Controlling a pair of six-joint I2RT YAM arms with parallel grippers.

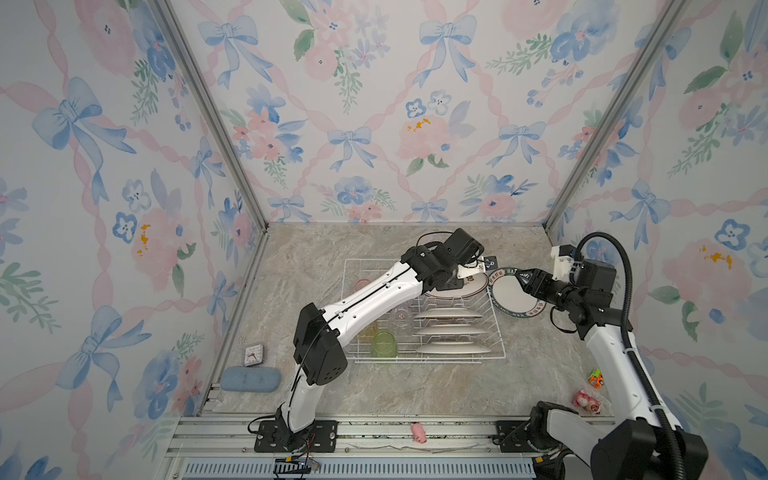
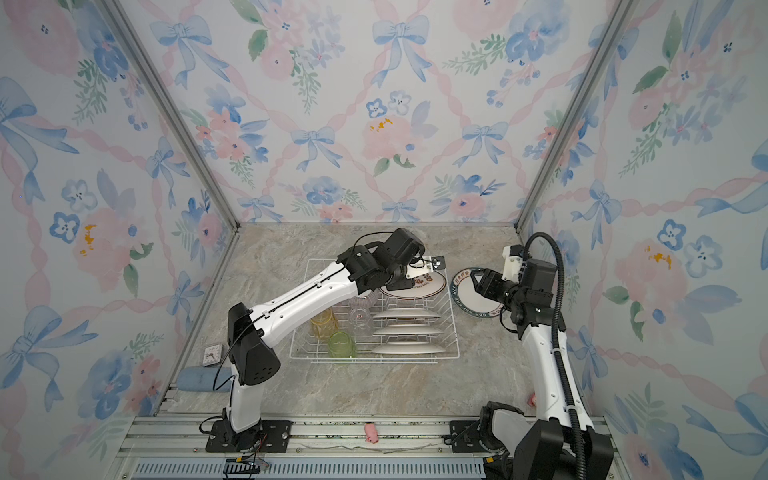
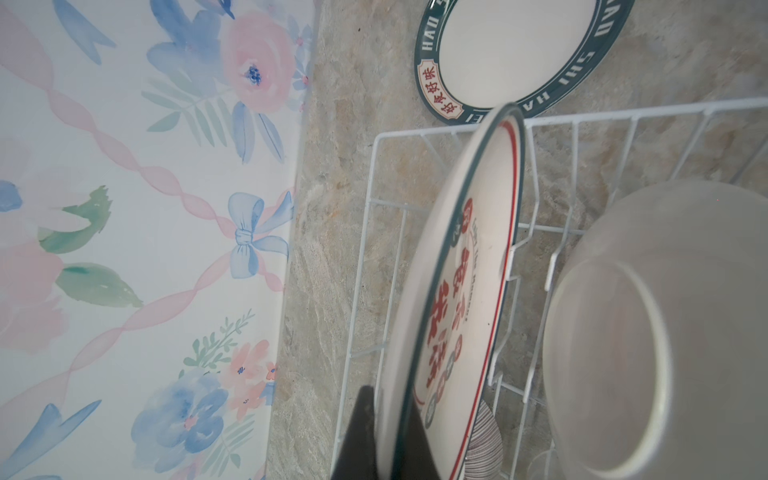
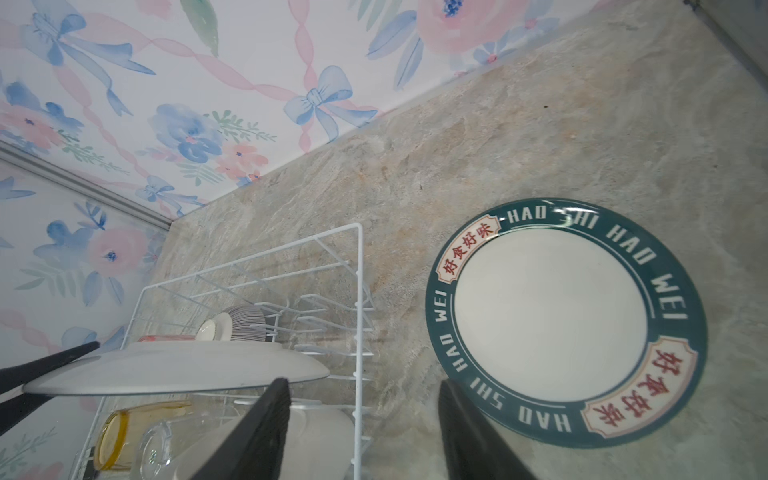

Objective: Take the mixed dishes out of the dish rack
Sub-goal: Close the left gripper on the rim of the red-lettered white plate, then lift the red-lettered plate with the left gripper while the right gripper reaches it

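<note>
The left jaws are clenched on the rim of a red-lettered plate (image 3: 469, 257), which is held tilted in the air above the far end of the dish rack (image 1: 353, 260). Nearer in the dish rack, three plates (image 1: 449, 331) stand on edge in a row, beside the green tumbler (image 1: 384, 345), yellow tumbler (image 2: 324, 326) and clear tumbler (image 2: 360, 318). The striped bowl (image 4: 247, 322) lies on its side in the rack. Just outside the rack's right side, a green-rimmed plate (image 4: 552, 320) lies flat on the desk (image 1: 415, 386). The right jaws hang released over it, grasping nothing.
</note>
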